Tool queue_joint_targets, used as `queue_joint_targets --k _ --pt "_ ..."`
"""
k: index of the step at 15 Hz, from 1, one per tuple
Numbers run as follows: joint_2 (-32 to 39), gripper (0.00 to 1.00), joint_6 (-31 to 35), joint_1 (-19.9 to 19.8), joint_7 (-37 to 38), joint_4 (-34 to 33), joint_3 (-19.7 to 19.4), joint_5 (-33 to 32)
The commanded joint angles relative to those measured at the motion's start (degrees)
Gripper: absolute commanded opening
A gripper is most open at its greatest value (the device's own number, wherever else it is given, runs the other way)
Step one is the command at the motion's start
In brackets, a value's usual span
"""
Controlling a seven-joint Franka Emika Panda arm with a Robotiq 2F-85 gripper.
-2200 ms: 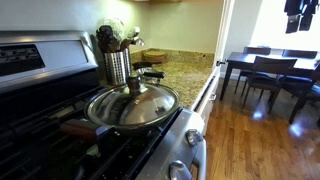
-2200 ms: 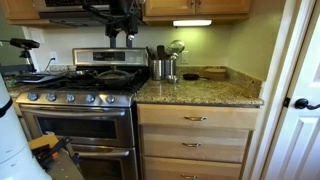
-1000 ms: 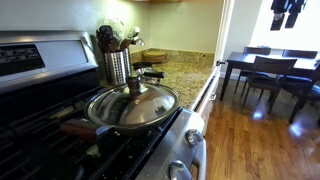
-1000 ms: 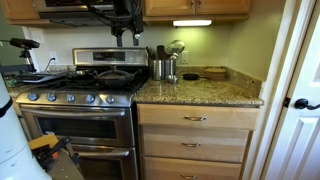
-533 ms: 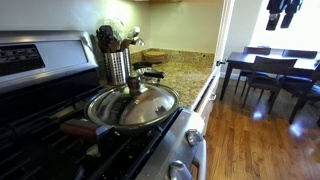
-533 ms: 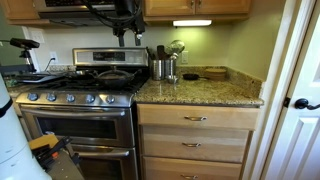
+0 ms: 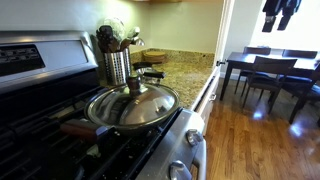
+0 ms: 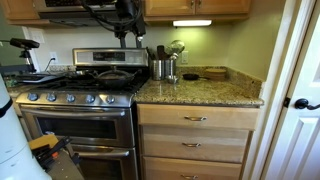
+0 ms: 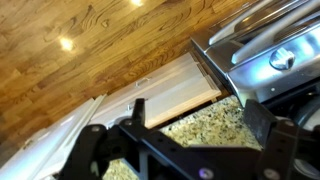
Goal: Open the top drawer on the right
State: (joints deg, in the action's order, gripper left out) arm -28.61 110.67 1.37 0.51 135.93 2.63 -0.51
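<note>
We are at the approach. The gripper hangs high above the counter's front edge, well apart from the top drawer. That drawer sits shut just under the granite counter, beside the stove front. In the wrist view the fingers stand wide apart with nothing between them.

To do this step well, we judge, we need to bring the arm out past the counter edge and down in front of the drawer. Then we turn the wrist so the fingers straddle the slim bar handle from above and below (a grip from the ends would likely slide along the bar). We close only once the bar lies deep between them, then pull straight out and level, without lifting.

The drawer's long axis runs sideways, parallel to the counter's front edge, and its handle lies along the same line. Its front faces out into the room, away from the back wall, so the pull goes that way, square to the front.
</note>
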Motion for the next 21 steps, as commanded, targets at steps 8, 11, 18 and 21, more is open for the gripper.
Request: queue_joint_targets --k 8,11,18,21 --pt "5.9 1.00 10.4 -0.8 16.4 17.1 0.6 4.4" --pt "6.1 1.00 10.4 -0.8 16.9 17.1 0.7 4.7" --pt "3.6 1.00 9.3 -2.2 18.7 22.3 0.9 2.0" --pt "3.4 1.00 9.4 -3.5 18.9 25.6 1.2 -2.0"
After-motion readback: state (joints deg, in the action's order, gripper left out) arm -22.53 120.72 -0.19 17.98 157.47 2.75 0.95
